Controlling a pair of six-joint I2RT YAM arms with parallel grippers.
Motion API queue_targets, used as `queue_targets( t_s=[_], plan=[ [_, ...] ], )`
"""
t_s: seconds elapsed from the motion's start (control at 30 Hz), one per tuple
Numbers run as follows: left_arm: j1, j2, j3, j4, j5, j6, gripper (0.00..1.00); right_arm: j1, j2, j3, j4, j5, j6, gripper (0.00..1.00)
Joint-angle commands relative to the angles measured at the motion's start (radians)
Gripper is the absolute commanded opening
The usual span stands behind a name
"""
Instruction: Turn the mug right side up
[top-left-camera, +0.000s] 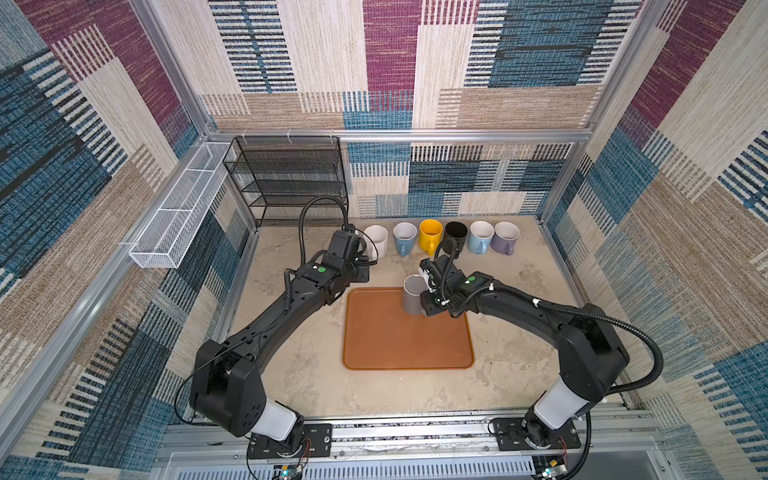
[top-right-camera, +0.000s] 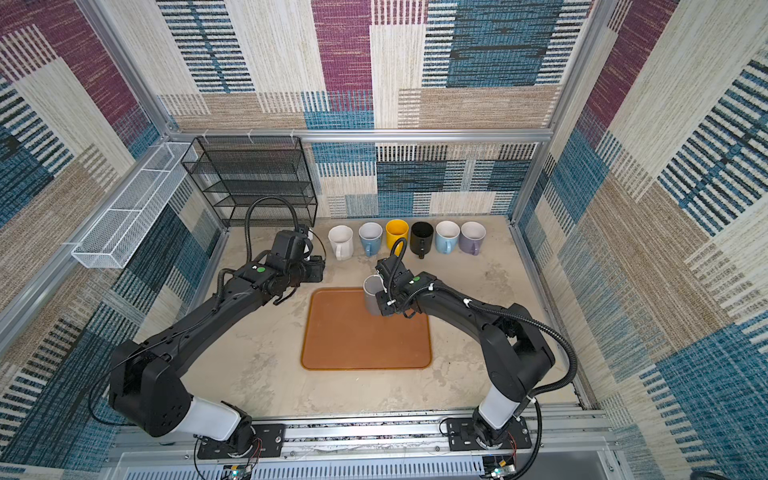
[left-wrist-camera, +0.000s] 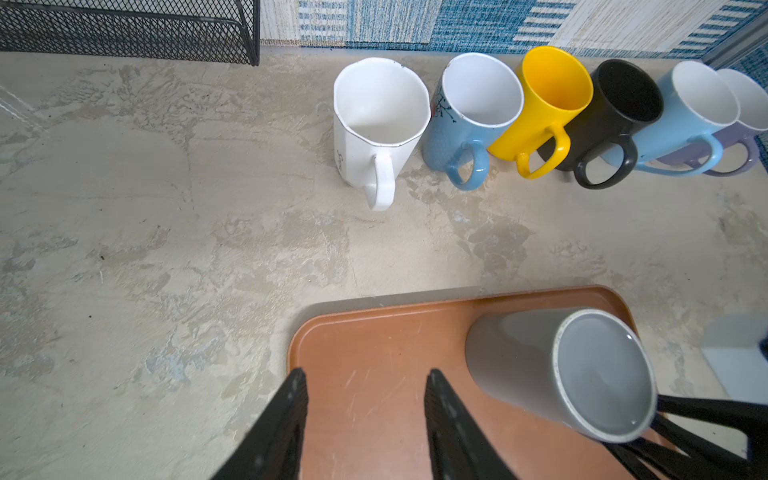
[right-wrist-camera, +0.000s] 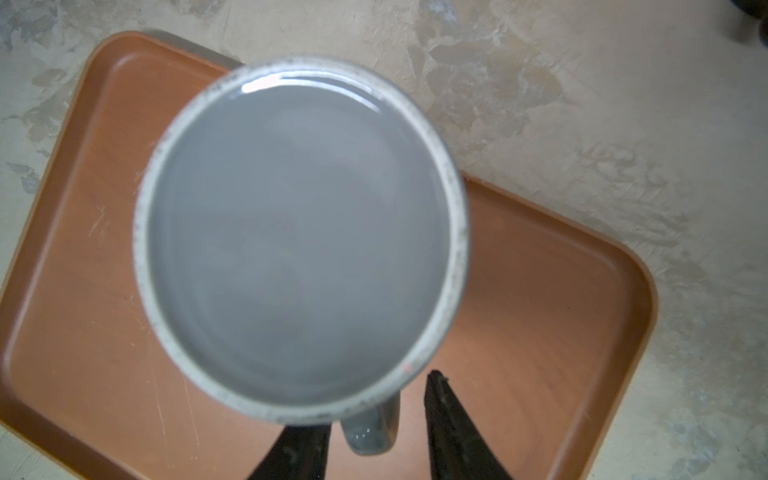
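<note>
In both top views the grey mug (top-left-camera: 411, 299) stands mouth down near the middle of the upper edge of the brown tray (top-left-camera: 386, 345), mid-frame. The right tool (top-left-camera: 424, 301) is close against its right side. Six upright mugs (top-left-camera: 440, 237) line the wall above, on the mottled, plaster-like bench (top-left-camera: 299, 374). In the left wrist view the left tool (left-wrist-camera: 365, 374) sits at the bottom of the frame, its fingers spread over scuffed bare tray and holding nothing. The mug is at lower right: a plain straight-sided cylinder with a smooth matte wall. In the right wrist view its upturned base fills the centre, a glossy grey disc ringed by a pale, speckled, unglazed foot. The handle (right-wrist-camera: 370, 432) shows at the bottom edge between the right tool's black fingers, which stand apart on either side. A gap shows beside one finger, so it is not yet clamped. The step looks like closing on the handle. It should be centred between the fingers and gripped firmly, since glazed ceramic is slick. The mug then needs lifting clear of the tray's raised lip before the wrist rolls it over.
</note>
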Motion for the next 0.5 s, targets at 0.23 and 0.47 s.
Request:
queue_targets(
  t_s=[0.23, 0.47],
  plan=[
    [-0.001, 0.006, 0.008, -0.013, -0.023, 0.029, 0.47, 0.005, 0.039, 0.039, -0.005, 0.015, -0.011, 0.36],
    [-0.001, 0.01, 0.008, -0.012, -0.023, 0.034, 0.47, 0.005, 0.052, 0.041, -0.01, 0.015, -0.015, 0.34]
  ],
)
